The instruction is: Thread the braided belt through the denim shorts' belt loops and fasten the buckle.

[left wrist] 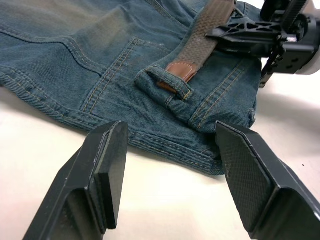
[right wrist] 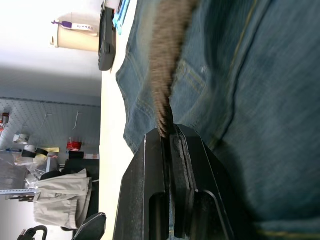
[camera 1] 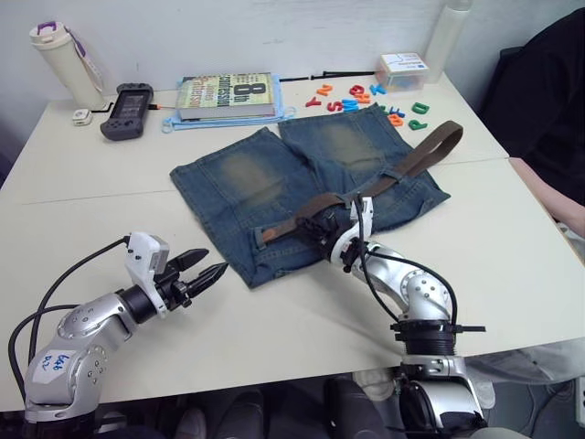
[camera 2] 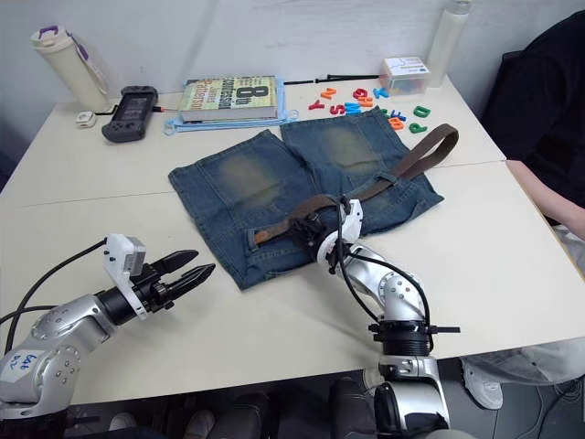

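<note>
Pinching the braided belt [camera 1: 384, 179] flat between its closed fingers, the right gripper [camera 1: 322, 222] holds it at centre frame over the waistband of the denim shorts [camera 1: 265, 183], likely to feed the tan tip [left wrist: 179, 72] on through a belt loop [left wrist: 165, 85] it has just entered. The left gripper [camera 1: 206, 271], fingers spread wide, waits above the tabletop [camera 1: 512, 247] at lower left beside the waistband corner. A book [camera 1: 225, 94], coloured letters [camera 1: 361, 95] and a person's arm [camera 1: 548, 197] lie clear of the work.
</note>
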Robot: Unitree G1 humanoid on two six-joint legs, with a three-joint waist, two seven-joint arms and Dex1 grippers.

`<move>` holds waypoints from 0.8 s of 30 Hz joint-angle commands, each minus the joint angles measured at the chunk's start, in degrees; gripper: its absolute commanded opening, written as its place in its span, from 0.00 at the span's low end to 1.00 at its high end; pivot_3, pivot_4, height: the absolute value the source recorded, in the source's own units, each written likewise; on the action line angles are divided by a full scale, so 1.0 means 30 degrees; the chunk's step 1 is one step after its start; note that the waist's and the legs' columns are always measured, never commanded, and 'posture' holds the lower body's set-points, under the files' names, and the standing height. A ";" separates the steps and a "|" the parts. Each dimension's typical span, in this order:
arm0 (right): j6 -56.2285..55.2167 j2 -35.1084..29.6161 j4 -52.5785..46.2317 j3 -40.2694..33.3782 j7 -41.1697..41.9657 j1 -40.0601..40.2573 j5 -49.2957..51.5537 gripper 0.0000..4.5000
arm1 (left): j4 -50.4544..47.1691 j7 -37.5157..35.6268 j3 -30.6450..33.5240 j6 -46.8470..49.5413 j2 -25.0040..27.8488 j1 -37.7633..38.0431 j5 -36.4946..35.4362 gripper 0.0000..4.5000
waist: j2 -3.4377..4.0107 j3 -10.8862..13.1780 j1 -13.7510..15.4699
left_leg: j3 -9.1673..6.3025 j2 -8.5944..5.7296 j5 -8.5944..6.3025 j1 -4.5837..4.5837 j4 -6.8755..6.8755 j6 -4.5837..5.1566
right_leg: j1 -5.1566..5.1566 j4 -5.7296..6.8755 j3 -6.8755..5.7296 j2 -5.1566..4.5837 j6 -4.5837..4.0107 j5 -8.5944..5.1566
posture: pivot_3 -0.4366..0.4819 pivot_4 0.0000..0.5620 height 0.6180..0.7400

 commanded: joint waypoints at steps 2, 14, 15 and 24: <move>0.0126 0.0699 0.0349 -0.0017 0.0672 -0.0558 -0.0736 0.00 | -0.0690 0.0118 -0.0065 -0.0139 0.0259 -0.0176 -0.0218 0.69 | -0.0001 0.0000 -0.0022 | 0.0001 -0.0002 0.0000 0.0000 0.0002 0.0000 | 0.0000 -0.0001 0.0001 0.0001 0.0000 0.0000 | 0.48 0.27 1.00; 0.1368 0.2192 0.0162 0.0884 0.1175 -0.1163 -0.2728 0.00 | 0.1165 0.1417 0.0401 0.2251 -0.0353 -0.2220 -0.1903 0.69 | -0.0001 -0.0001 -0.0452 | -0.0001 0.0017 0.0000 0.0008 -0.0008 -0.0021 | -0.0019 0.0016 0.0017 0.0008 -0.0004 0.0002 | 0.48 0.27 1.00; 0.1445 0.2319 0.0217 0.0942 0.1210 -0.1109 -0.2926 0.00 | 0.1298 0.1629 0.0577 0.2867 -0.0449 -0.2417 -0.2424 0.69 | -0.0002 -0.0001 -0.0459 | -0.0001 0.0017 -0.0002 0.0008 -0.0009 -0.0024 | -0.0026 0.0022 0.0023 0.0008 -0.0004 0.0002 | 0.48 0.27 1.00; 0.1683 0.3273 0.0478 0.0568 0.1559 -0.1295 -0.3564 0.00 | 0.3414 0.3165 0.2309 0.7287 -0.1155 -0.2990 -0.6219 0.69 | -0.0007 -0.0004 -0.0722 | -0.0002 0.0038 -0.0010 0.0022 -0.0005 -0.0044 | -0.0031 0.0040 0.0037 0.0025 -0.0004 0.0002 | 0.48 0.27 1.00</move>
